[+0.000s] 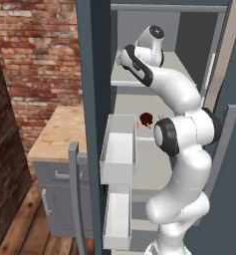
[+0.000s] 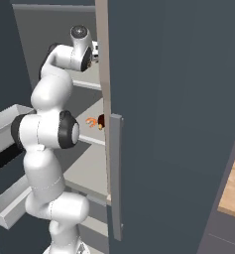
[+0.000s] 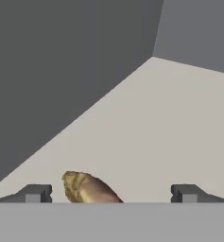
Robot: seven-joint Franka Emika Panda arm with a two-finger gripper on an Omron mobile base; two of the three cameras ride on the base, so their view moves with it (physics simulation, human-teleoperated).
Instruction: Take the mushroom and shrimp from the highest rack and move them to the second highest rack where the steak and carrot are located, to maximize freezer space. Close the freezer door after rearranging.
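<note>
Two dark fingertips (image 3: pixel 38 193) of mine stand wide apart at the bottom of the hand view, and the mushroom (image 3: pixel 89 188) lies between them, nearer the left one, on the pale top rack (image 3: pixel 170 123) of the freezer. Nothing is clamped. From the base views, my gripper (image 2: pixel 94 53) reaches over that highest rack, while the steak (image 1: pixel 147 119) and shrimp (image 2: pixel 91 122) sit one rack lower.

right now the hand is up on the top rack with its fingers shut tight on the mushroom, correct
Not quite. The hand is up at the top rack, but its fingers are spread wide, not shut on the mushroom. The hand view shows the mushroom lying on the rack between them, nearer the one at the left of that picture.
</note>
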